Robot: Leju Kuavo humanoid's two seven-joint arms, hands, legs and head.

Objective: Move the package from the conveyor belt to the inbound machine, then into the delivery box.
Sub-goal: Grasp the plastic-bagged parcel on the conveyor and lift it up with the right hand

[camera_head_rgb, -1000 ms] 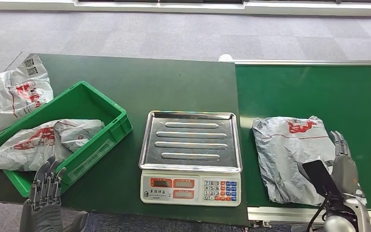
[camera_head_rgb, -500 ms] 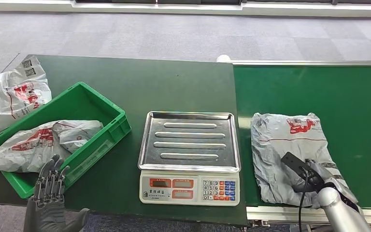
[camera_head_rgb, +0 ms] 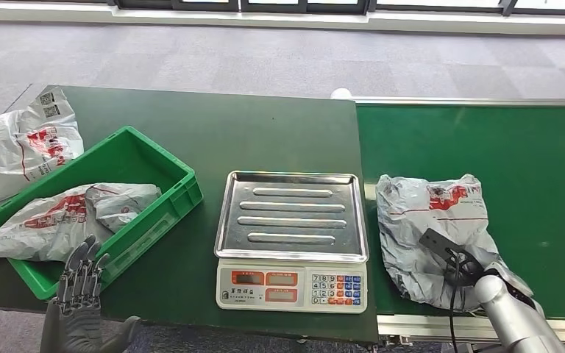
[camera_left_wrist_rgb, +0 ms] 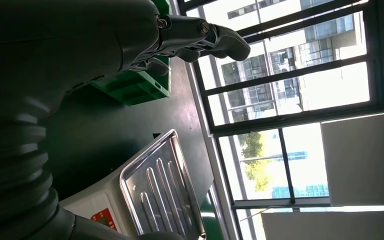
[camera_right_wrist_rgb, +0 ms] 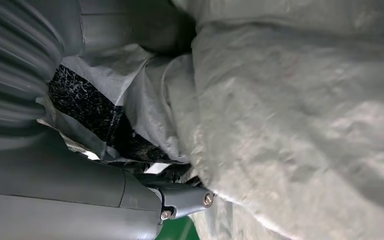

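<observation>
The package (camera_head_rgb: 432, 232), a crumpled grey bag with red print, lay on the green belt (camera_head_rgb: 530, 169), just beside the scale (camera_head_rgb: 291, 239) and near the belt's front edge. The right hand (camera_head_rgb: 465, 271) was pressed into the near corner of the bag, with a black wrist block standing over the plastic. In the right wrist view the hand (camera_right_wrist_rgb: 80, 125) sat tight against the package (camera_right_wrist_rgb: 300, 120), the grey film bunched between its thumb and the ribbed cover, so it was gripping the bag's near edge. The bag's sides were drawn up in folds around that spot.

The scale stood on the dark green table (camera_head_rgb: 213, 129), its steel tray (camera_head_rgb: 291, 215) bare and its keypad facing the robot. In the left wrist view the tray (camera_left_wrist_rgb: 155, 192) showed its raised ribs, with the table behind it.

The green box (camera_head_rgb: 163, 158) sat at an angle on the left part of the table, holding another grey bag (camera_head_rgb: 66, 217). A white bag (camera_head_rgb: 15, 143) lay beyond the box at the table's left end.

The left hand (camera_head_rgb: 76, 298) hovered at the table's front edge, just before the box's near corner, fingers straight and spread, holding nothing. The left wrist view showed the hand (camera_left_wrist_rgb: 130, 35) with its fingers extended past the box (camera_left_wrist_rgb: 135, 85), free of any load.
</observation>
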